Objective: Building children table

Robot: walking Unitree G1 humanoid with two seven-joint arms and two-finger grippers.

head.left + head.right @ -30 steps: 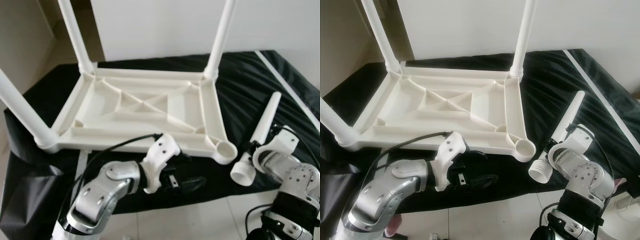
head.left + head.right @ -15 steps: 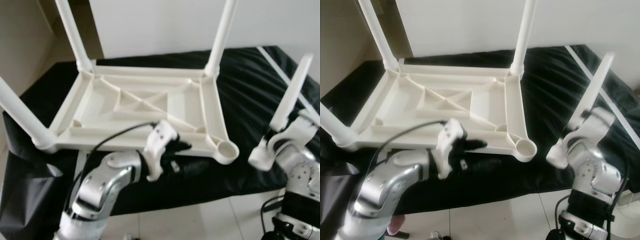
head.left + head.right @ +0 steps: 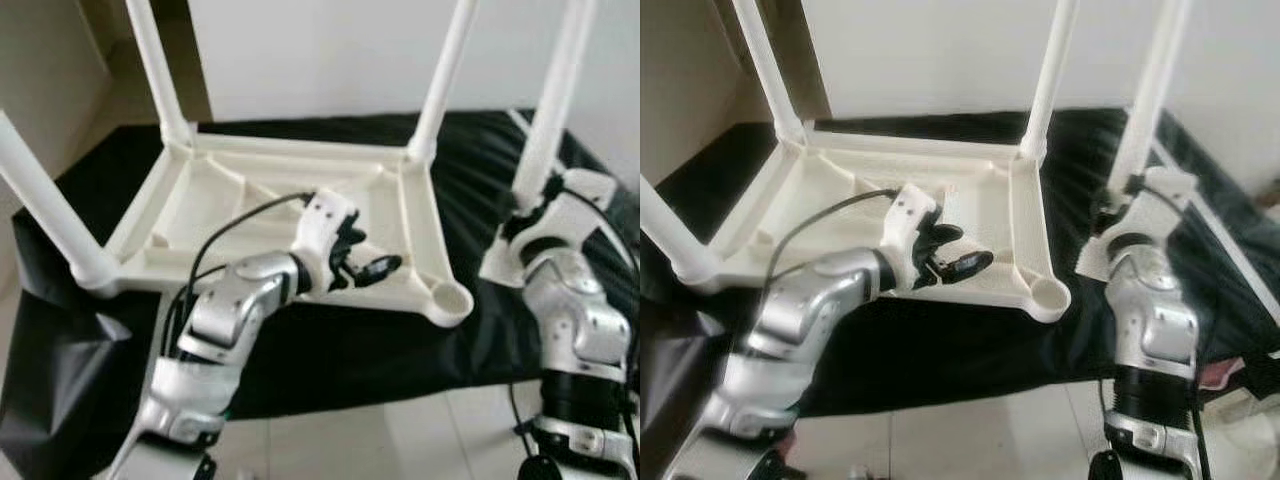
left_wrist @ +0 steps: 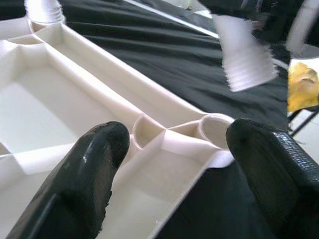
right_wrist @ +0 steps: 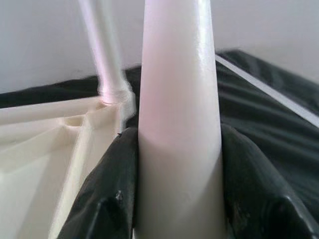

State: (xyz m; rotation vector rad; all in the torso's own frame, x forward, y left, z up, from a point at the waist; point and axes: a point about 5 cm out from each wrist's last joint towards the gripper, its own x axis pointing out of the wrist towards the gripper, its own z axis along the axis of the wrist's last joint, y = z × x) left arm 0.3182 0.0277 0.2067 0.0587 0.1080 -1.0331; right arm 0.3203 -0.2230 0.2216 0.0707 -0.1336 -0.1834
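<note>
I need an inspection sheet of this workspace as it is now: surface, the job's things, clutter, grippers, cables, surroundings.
Surface: black cloth spread over the work area, pale tiled floor in front.
Job's things: white plastic children's table top lies upside down on the cloth with three white legs fitted; the near right corner socket is empty. The fourth white leg is held upright, threaded end down, beside that corner.
Clutter: a pink item and a yellow item by the cloth's right edge.
Grippers: left gripper open above the table's near rim, by the empty socket; right gripper shut on the fourth leg.
Cables: black cable runs along the left arm.
Surroundings: white wall behind.
</note>
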